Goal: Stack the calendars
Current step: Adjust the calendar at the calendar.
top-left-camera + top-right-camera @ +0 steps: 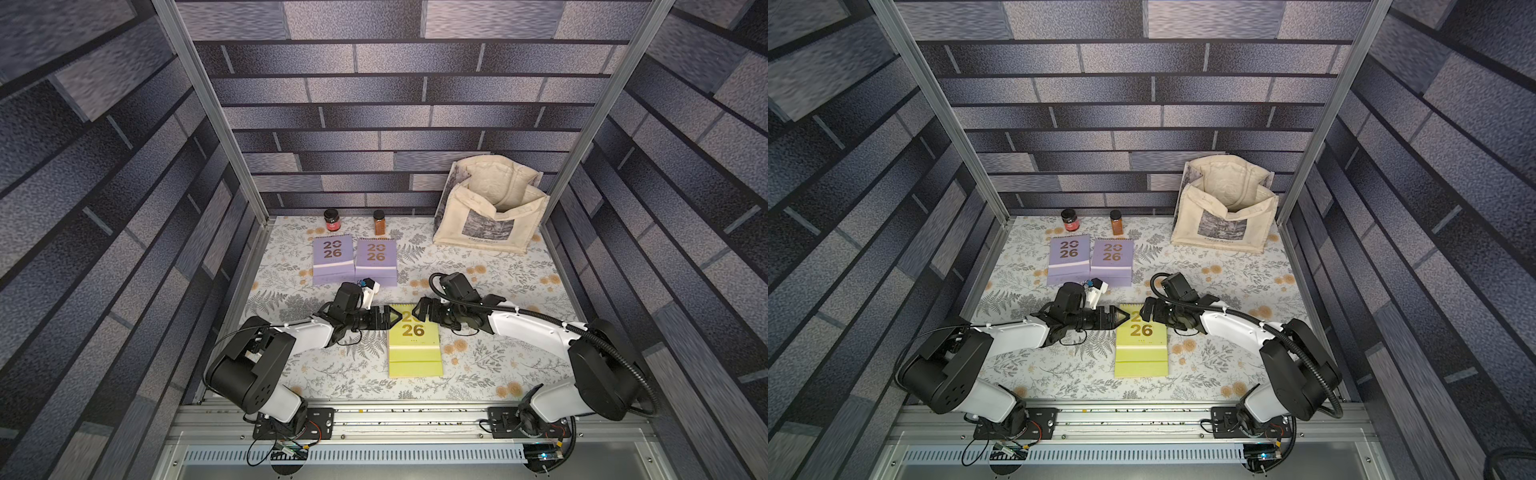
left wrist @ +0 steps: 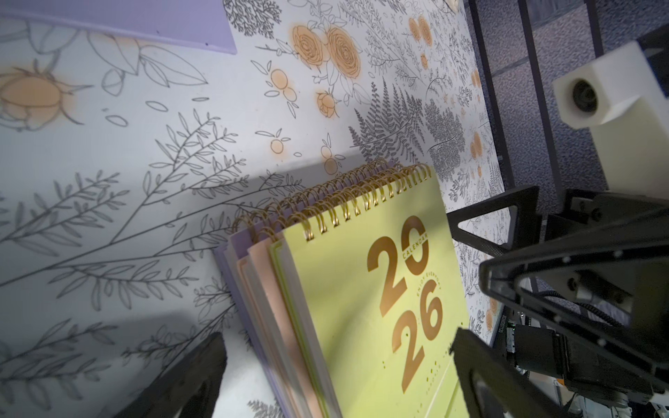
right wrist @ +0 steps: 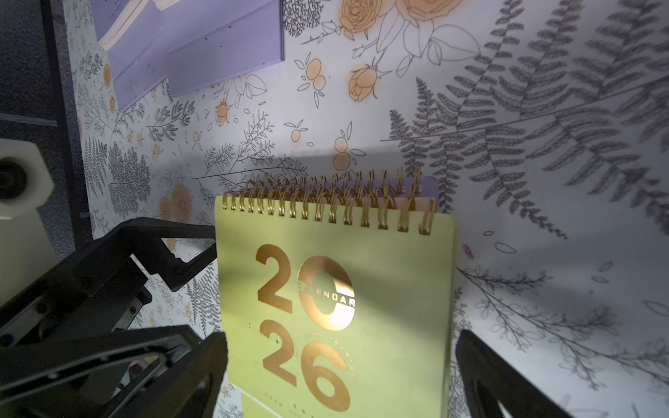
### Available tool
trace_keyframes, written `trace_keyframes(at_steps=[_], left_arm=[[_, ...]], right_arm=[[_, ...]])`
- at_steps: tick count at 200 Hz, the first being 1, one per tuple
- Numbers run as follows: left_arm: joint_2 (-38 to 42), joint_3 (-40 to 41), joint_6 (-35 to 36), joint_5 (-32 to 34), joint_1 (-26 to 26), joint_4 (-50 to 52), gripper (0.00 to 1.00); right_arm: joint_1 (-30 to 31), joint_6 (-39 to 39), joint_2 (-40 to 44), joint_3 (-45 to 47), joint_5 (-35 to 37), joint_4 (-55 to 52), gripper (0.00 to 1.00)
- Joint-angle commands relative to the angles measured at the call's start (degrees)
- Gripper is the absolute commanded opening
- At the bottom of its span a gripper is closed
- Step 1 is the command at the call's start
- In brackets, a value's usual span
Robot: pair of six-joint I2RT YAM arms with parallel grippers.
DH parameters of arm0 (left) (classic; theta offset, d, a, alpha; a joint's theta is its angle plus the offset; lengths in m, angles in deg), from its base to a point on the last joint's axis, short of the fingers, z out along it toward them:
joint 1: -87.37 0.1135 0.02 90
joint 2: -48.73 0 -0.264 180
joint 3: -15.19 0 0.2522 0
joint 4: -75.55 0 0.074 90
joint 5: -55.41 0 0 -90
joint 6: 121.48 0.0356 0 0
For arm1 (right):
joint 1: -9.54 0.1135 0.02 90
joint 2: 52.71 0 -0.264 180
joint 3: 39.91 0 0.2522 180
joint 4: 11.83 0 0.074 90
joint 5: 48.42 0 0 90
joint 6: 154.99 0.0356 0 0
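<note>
A yellow-green calendar (image 1: 415, 353) (image 1: 1142, 353) lies on top of a small stack at the table's middle. In the left wrist view a peach calendar (image 2: 268, 289) and a lavender calendar (image 2: 231, 253) show under the yellow-green calendar (image 2: 362, 307). Two more lavender calendars (image 1: 332, 259) (image 1: 376, 262) lie side by side at the back left. My left gripper (image 1: 395, 318) (image 2: 336, 380) and right gripper (image 1: 420, 312) (image 3: 344, 372) face each other over the stack's spiral end. Both are open and hold nothing.
A cream tote bag (image 1: 490, 216) stands open at the back right. Two small jars (image 1: 332, 220) (image 1: 379, 222) stand against the back wall behind the lavender calendars. Brick-patterned walls close in the floral table (image 1: 498, 291) on three sides.
</note>
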Motion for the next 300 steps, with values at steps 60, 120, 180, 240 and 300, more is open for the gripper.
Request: trace_keyframes(at_steps=[60,120,180,240,300], left_arm=[[-3.71,-2.22,-1.89,-1.94,-1.44,-4.06,1.00],[-1.72,-2.22,-0.18,-0.77,-1.27,-0.67,1.00],[4.14,-3.60,4.30,2.48,-0.14,7.39,1.00],[8.97,-4.13,7.03,5.63,1.60,10.18,1.00],[7.55,-10.61,8.80,2.54,7.09,12.90,1.00]], right_arm=[[-0.04,-0.69,-0.62,-1.80,-3.25,2.45,0.99],[0.01,0.14,1.44,-0.99,0.80,-0.50,0.99],[-0.10,-0.10,7.71,2.55,6.82,-5.58,1.00],[-0.02,0.64,9.74,4.07,5.29,-7.13,1.00],[5.69,0.16,16.32,5.65,11.03,-13.25,1.00]])
